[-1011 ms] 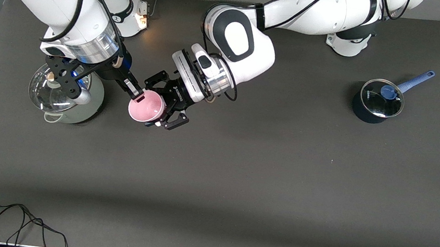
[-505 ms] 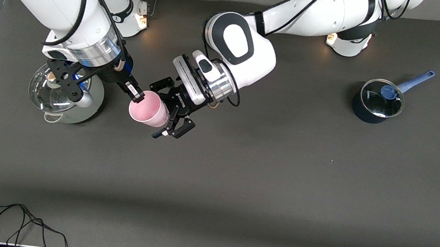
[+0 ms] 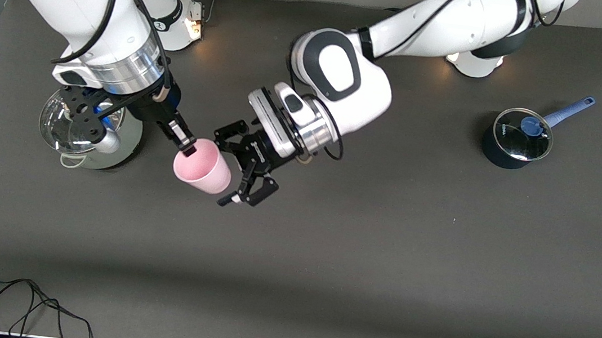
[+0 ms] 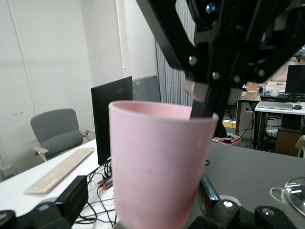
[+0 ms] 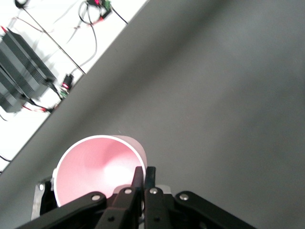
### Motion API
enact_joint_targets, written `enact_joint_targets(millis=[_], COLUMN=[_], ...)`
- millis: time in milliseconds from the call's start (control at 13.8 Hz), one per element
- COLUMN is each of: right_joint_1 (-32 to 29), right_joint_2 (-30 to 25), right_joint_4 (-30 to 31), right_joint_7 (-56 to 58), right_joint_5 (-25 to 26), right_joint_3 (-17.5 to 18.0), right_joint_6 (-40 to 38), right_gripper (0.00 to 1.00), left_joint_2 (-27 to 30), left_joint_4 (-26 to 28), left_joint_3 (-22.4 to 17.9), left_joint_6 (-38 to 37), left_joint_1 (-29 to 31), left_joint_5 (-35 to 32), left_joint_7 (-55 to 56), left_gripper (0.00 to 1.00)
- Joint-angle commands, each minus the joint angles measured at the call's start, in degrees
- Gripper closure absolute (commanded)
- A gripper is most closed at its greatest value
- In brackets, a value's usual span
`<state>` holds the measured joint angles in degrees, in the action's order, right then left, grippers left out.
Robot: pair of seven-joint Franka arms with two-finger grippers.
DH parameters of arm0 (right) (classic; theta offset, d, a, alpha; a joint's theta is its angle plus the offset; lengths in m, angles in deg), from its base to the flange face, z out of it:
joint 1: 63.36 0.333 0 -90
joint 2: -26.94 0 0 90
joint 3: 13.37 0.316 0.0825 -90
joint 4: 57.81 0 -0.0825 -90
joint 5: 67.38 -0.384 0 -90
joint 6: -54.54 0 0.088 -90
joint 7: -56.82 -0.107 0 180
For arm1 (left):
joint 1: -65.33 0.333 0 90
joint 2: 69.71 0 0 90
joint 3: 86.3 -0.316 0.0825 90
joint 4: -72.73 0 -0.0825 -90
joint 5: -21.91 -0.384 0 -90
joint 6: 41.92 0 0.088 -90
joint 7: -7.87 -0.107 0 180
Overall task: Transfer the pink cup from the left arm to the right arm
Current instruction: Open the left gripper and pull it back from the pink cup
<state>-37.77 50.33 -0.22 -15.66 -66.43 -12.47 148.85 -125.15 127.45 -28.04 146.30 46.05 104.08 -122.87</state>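
The pink cup (image 3: pixel 202 169) hangs above the table, tilted, with its mouth toward the right arm's end. My right gripper (image 3: pixel 187 147) is shut on its rim, one slim finger inside and one outside, as the right wrist view shows (image 5: pixel 144 171) over the cup's pink inside (image 5: pixel 95 169). My left gripper (image 3: pixel 228 167) is open; its claw fingers (image 3: pixel 253 193) stand apart from the cup's base. In the left wrist view the cup (image 4: pixel 157 157) fills the middle between the spread fingers (image 4: pixel 71 198).
A pale green pot with a glass lid (image 3: pixel 86 136) stands under the right arm's wrist. A dark blue saucepan with a glass lid and blue handle (image 3: pixel 515 139) stands toward the left arm's end. A black cable (image 3: pixel 8 300) lies near the front edge.
My left gripper has opened, let go of the cup and drawn back toward the left arm's end. The cup now hangs from my right gripper alone, a little lower in the view.
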Motion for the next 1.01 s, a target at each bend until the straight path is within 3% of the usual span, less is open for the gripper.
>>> enact_joint_targets(millis=[0,361,650,939], right_joint_1=[-6.3,-22.4,-36.9,-40.4], right_joint_2=[0.2,1.7,1.6,1.6], right_joint_4=[-0.8,-0.5,0.1,2.8], right_joint_7=[7.1,25.7,52.6,79.2], right_joint_5=[1.8,0.6,-6.8,-6.1], right_joint_3=[-0.6,-0.3,-0.5,-0.7], right_joint_6=[-2.7,-2.1,-2.9,-5.0], right_gripper=[1.00,1.00,1.00,1.00], left_joint_2=[3.2,7.7,12.6,15.0], left_joint_4=[9.1,21.3,31.3,35.6], left_joint_3=[-0.5,-0.7,-1.0,-1.4], left_joint_6=[-5.7,-21.2,-33.9,-48.4], left_joint_1=[9.2,22.5,32.8,42.2], left_joint_5=[-5.1,-11.7,-17.8,-29.2], left_joint_7=[1.1,1.1,1.4,4.1], left_gripper=[0.00,0.00,0.00,0.00])
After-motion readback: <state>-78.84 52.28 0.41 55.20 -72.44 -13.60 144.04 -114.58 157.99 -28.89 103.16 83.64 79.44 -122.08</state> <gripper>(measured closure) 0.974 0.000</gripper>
